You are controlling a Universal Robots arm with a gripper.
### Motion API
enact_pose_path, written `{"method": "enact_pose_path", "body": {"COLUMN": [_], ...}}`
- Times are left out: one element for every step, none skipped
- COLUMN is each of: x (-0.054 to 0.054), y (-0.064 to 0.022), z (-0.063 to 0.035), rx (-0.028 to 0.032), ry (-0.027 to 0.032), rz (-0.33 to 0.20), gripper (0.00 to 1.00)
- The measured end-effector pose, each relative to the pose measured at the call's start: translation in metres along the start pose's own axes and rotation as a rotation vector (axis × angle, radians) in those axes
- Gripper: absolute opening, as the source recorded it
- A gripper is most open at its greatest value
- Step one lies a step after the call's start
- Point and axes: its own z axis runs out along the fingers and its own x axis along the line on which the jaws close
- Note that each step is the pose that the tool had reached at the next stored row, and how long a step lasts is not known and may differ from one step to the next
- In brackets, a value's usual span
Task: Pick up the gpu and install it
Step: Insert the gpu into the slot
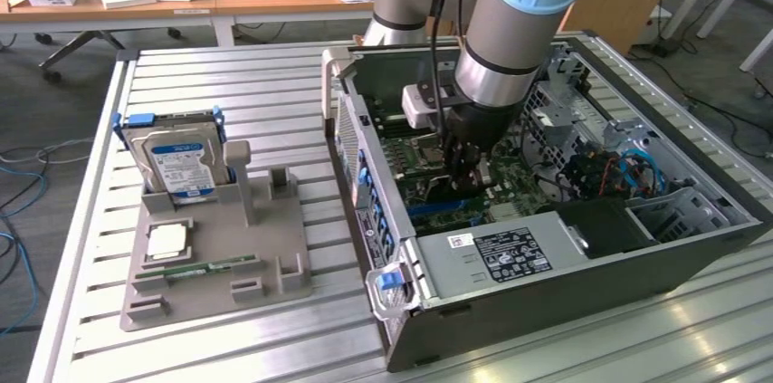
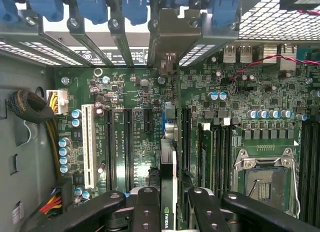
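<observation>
Inside open PC case (image 1: pixel 580 301), above motherboard slots (image 2: pixel 125 137), hand (image 2: pixel 172 193) pinching gpu (image 2: pixel 169 167) edge-on; NVIDIA logo (image 2: pixel 166 211) legible on it.

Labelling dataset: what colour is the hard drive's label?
Label: blue and white; best in the exterior view.

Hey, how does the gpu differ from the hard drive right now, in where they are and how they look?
The gpu is inside the open computer case, clamped by the gripper over the motherboard; the hard drive stands outside in the gray holder, untouched. The gpu is a thin card seen edge-on; the hard drive is a boxy silver block with a blue-white label. Both stand on edge.
</observation>
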Motion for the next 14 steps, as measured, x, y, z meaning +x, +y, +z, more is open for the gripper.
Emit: {"method": "enact_pose_path", "body": {"x": [0.0000,0.0000,0.0000,0.0000,0.0000,0.0000,0.0001,0.0002,0.0002,0.0003,0.0003,0.0003,0.0003,0.0003], "y": [0.0000,0.0001,0.0001,0.0001,0.0001,0.0001,0.0001,0.0001,0.0001,0.0001,0.0001,0.0001,0.0001,0.0001], "z": [0.0000,0.0001,0.0001,0.0001,0.0001,0.0001,0.0002,0.0002,0.0001,0.0001,0.0001,0.0001,0.0001,0.0001], "rx": [0.0002,0.0003,0.0003,0.0003,0.0003,0.0004,0.0004,0.0004,0.0004,0.0003,0.0002,0.0001,-0.0001,-0.0002], "ry": [0.0002,0.0001,0.0001,0.0001,0.0001,-0.0001,-0.0001,-0.0002,-0.0001,0.0000,0.0000,0.0000,0.0000,-0.0001], "rz": [0.002,0.002,0.003,0.003,0.003,0.003,0.003,0.003,0.002,0.001,0.000,-0.001,-0.003,-0.004], "gripper": [0.26,0.26,0.26,0.26,0.26,0.26,0.26,0.26,0.26,0.26,0.26,0.26,0.26,0.26]}}
